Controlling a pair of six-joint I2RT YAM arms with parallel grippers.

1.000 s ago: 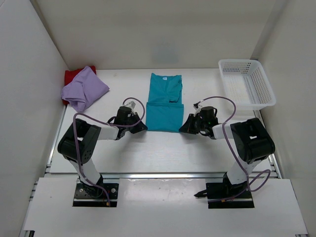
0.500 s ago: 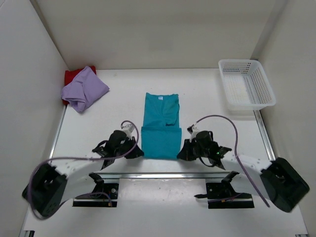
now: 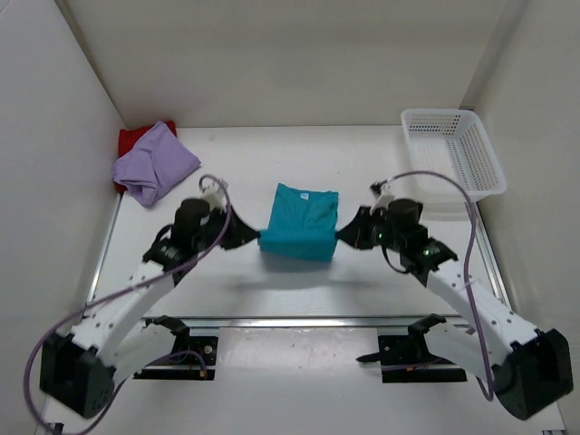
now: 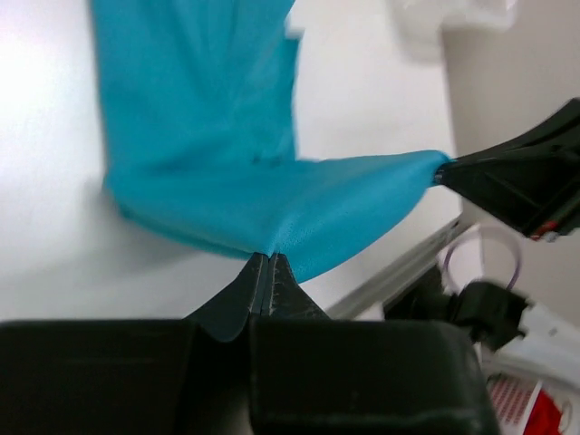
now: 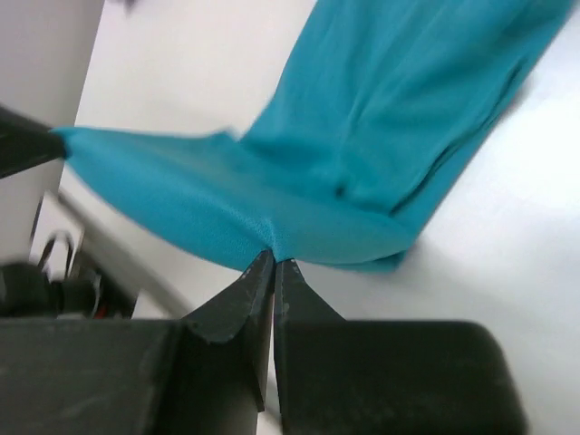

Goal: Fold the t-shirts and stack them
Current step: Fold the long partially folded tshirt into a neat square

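Teal shirt [image 3: 299, 222] at frame centre, long axis bottom-to-top, collar toward top. Left gripper [image 3: 250, 235] and right gripper [image 3: 343, 235] each clamp a lower corner; that edge hangs taut between them.

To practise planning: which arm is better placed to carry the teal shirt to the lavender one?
Left, probably: the left gripper and right gripper both pinch the teal shirt, but the lavender shirt lies far left.

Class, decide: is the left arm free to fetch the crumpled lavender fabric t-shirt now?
Probably not: the left gripper is shut on the teal-blue fabric t-shirt, though nothing blocks the way.
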